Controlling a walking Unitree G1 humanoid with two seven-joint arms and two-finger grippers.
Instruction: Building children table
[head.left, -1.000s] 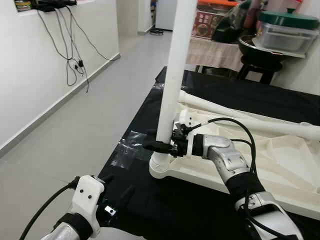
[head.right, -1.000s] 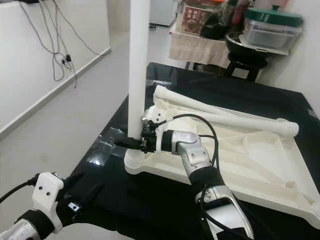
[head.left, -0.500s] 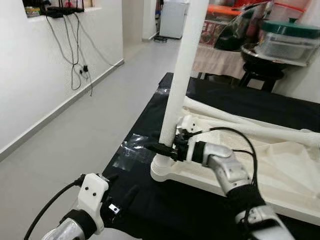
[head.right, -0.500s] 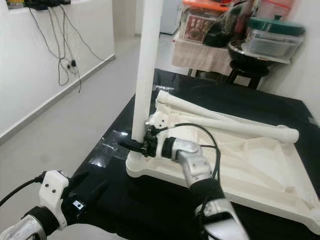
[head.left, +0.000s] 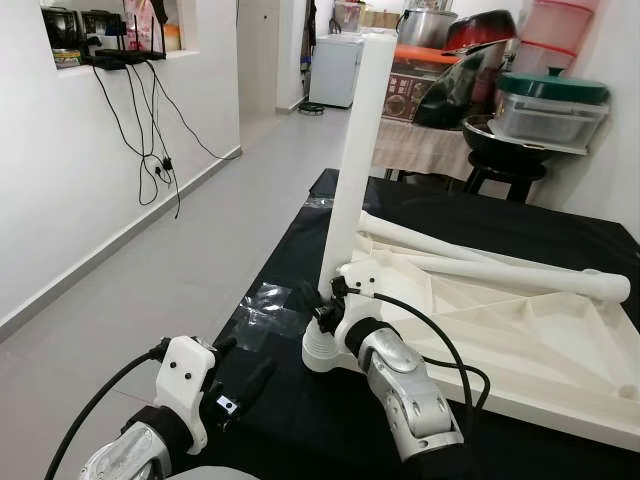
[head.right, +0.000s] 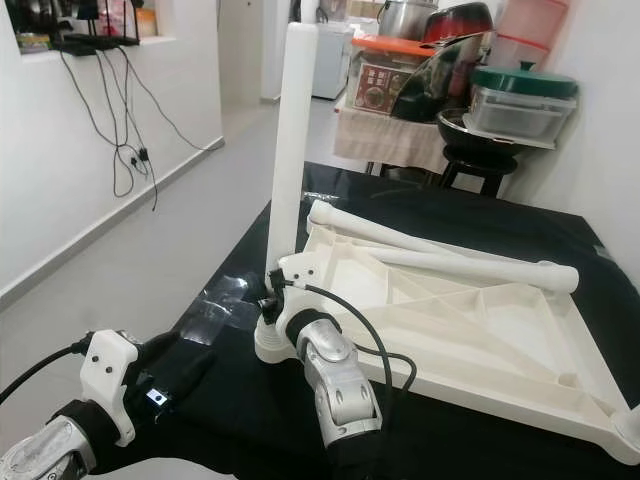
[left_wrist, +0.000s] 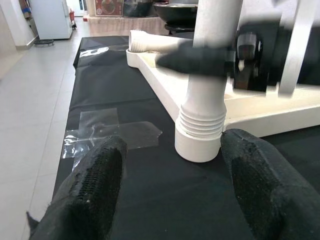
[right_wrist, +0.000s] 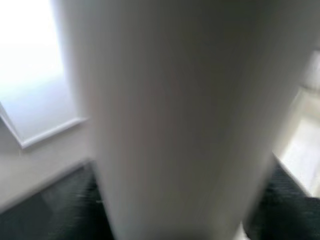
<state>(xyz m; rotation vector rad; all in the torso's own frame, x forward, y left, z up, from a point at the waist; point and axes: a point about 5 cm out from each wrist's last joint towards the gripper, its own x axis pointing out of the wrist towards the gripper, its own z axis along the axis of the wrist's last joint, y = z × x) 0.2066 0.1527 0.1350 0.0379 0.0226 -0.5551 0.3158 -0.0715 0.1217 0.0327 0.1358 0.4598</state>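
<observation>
Right gripper (head.left: 326, 303) clamped low on the upright white table leg (head.left: 352, 150), black fingers on either side of the smooth plastic tube, just above its ribbed collar (left_wrist: 202, 126). Leg standing in the near corner socket of the upturned white tabletop (head.left: 500, 330), a moulded plastic slab with raised ribs running across its underside. Beyond the right gripper, two more round white legs (head.left: 480, 268) lying flat across the tabletop, touching each other near one end. Under everything, a black cloth (head.left: 300, 395), matte and slightly creased, with a patch of clear shiny tape (left_wrist: 112, 131) stuck to it beside the leg's foot.

Left gripper (left_wrist: 170, 192) held low over the cloth, short of the leg's base, fingers (left_wrist: 97, 185) spread wide apart with nothing between them; foot of the leg seen in the gap ahead. Fingertips covered in coarse black padding.

Left of the left gripper, bare grey floor (head.left: 130, 290) and a white wall (head.left: 60, 180) with black cables (head.left: 150, 140) hanging down. Far past the right gripper, a cluttered side table (head.left: 440, 140) with pots and a lidded container (head.left: 550, 100).
</observation>
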